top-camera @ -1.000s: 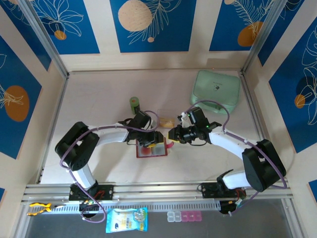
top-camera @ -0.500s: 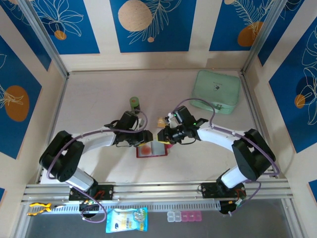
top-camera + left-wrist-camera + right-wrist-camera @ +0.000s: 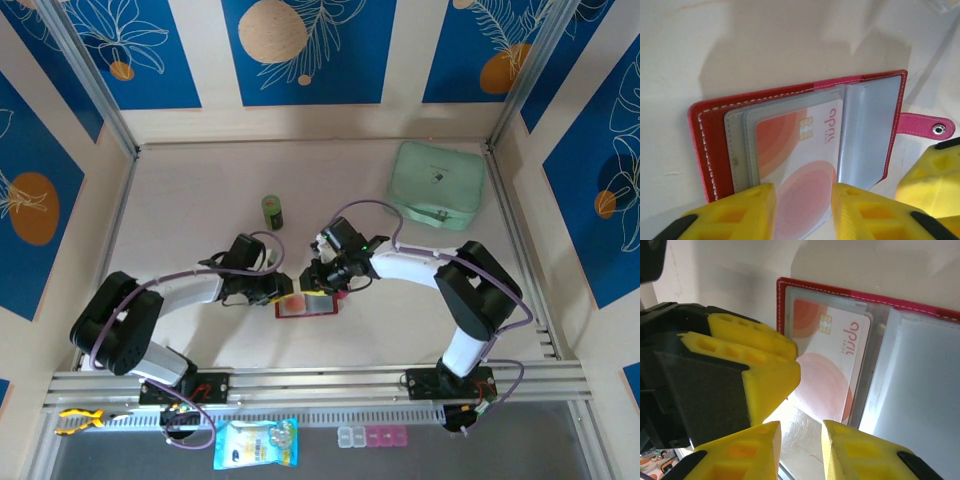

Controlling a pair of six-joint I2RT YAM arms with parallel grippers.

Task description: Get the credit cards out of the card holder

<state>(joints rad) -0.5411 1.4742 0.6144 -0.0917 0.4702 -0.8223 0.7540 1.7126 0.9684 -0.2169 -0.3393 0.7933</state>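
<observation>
the small flat red card holder (image 3: 308, 305) lies open on the pale desk (image 3: 190, 190), just ahead of the gap between the two arm bases, with its pink-red closure tab (image 3: 922, 125) sticking out on the side towards the right arm. in its greyish clear sleeves sits a thin pale credit card (image 3: 800, 150) with orange-red circles and a gold chip. in the left wrist view the card's long axis runs straight away from the left gripper (image 3: 803, 207), and its near short end lies in the gap between the yellow fingers (image 3: 757, 210). those fingers stand part open, over the card rather than clamped on it, and nothing is visibly held. the right gripper (image 3: 801, 450) comes in from the opposite side, and the grey sleeve pages lie flat. its fingers are part open with only the shiny desk showing in the gap. the left gripper is nearer the card's free end, so the pull looks to be its job. it would draw the card along the long axis, back towards the left arm, while the card holder has to stay put or it will likely slide along with it.
</observation>
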